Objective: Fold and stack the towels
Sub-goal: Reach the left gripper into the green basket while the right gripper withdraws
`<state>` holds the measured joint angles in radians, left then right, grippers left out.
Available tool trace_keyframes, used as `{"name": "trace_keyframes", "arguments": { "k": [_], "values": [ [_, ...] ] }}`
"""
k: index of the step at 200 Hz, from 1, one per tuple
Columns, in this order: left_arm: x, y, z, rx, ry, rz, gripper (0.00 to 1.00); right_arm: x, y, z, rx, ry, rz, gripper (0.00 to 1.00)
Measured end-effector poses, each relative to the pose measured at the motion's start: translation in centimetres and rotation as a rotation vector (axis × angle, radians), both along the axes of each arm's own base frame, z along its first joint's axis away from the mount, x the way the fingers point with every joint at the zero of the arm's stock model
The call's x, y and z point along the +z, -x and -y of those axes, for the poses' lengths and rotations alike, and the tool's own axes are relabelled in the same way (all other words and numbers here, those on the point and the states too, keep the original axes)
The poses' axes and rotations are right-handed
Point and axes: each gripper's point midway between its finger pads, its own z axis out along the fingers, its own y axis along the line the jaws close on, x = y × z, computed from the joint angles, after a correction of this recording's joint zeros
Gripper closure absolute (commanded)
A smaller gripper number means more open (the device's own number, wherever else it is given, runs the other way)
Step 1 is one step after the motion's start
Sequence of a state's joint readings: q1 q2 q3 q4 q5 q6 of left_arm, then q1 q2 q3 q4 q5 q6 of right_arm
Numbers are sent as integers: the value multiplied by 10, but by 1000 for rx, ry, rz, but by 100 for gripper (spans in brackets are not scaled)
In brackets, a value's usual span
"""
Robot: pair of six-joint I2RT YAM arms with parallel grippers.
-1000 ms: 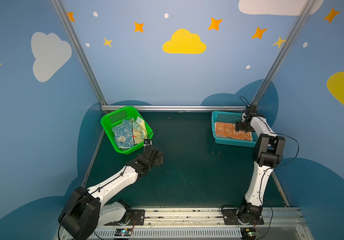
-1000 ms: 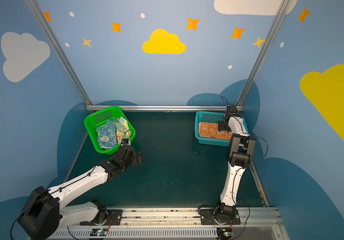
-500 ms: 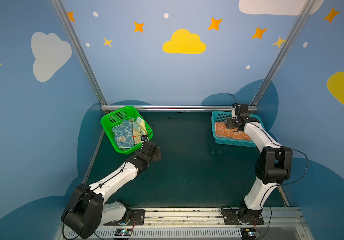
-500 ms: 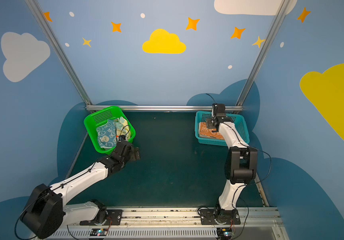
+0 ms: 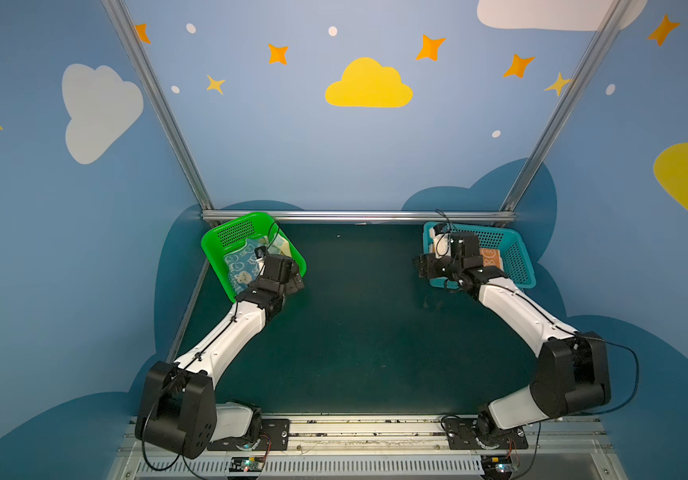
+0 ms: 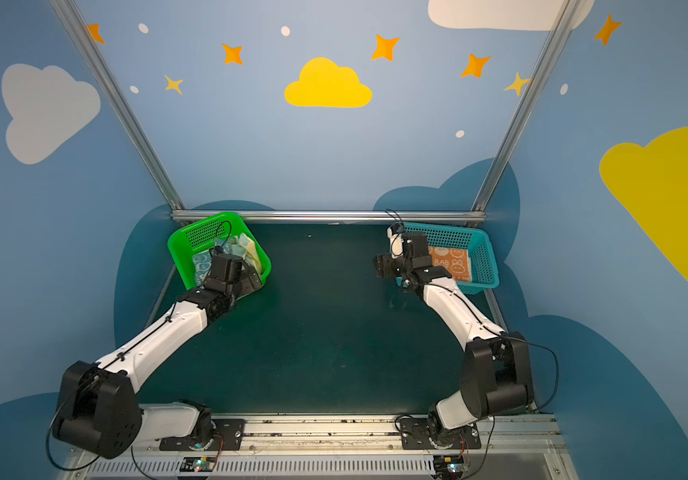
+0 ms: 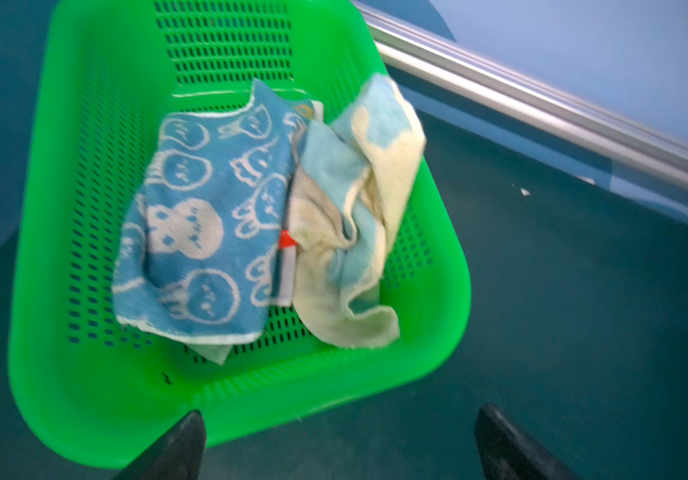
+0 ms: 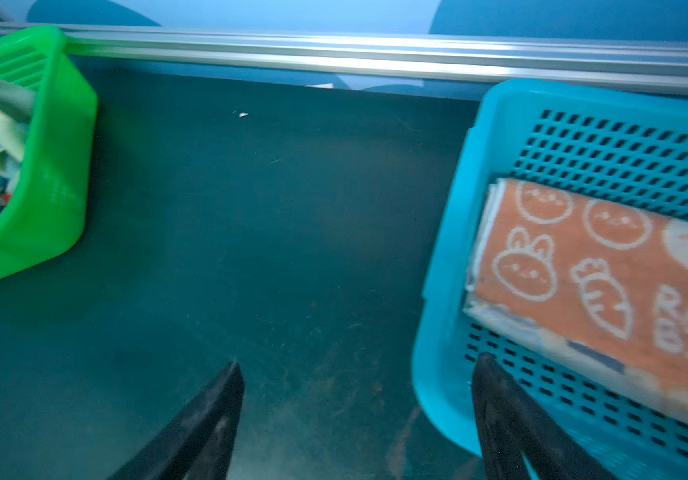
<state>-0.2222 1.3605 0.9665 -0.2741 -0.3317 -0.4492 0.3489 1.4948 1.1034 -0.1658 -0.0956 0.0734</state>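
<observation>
The left gripper (image 7: 340,413) and right gripper (image 8: 360,360) both gape empty. The crumpled pale yellow towel (image 7: 359,232) in the green basket (image 7: 84,395) looks light and floppy; I'd pinch its raised corner.

Terry towels (image 7: 201,208), seemingly glossy plastic basket (image 7: 84,395)

My left arm (image 5: 230,336) bends sharply at a black elbow out to the left, then reaches forward and right to the green basket, its white forearm ending in a black wrist angled downward. My left gripper (image 7: 340,432) is spread wide and empty, its two black fingers (image 7: 176,444) well apart. My right arm (image 5: 521,307) folds sharply at a black elbow (image 5: 571,374) out to the right, then reaches back toward the far right. My right gripper (image 8: 358,370) is turned toward the middle, jaws spread wide, empty.
</observation>
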Motion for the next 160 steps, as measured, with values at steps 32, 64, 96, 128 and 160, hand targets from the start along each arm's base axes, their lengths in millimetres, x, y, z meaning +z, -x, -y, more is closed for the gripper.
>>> {"name": "trace_keyframes", "arguments": {
  "k": [32, 64, 96, 128, 160],
  "values": [
    [-3, -27, -38, 111, 24, -50, 0, -16, 40, -59, 147, 5, -36, 18],
    [-32, -47, -60, 161, 52, -153, 0, -24, 65, -86, 209, 34, -68, 18],
    [-52, -65, -66, 163, 84, -221, 1, -36, 87, -103, 240, 88, -97, 18],
    [-53, -78, -55, 98, 141, -211, 2, -60, 102, -116, 249, 135, -156, 18],
    [-41, -100, -39, 24, 201, -163, 6, -92, 108, -113, 225, 206, -243, 18]
  ]
}}
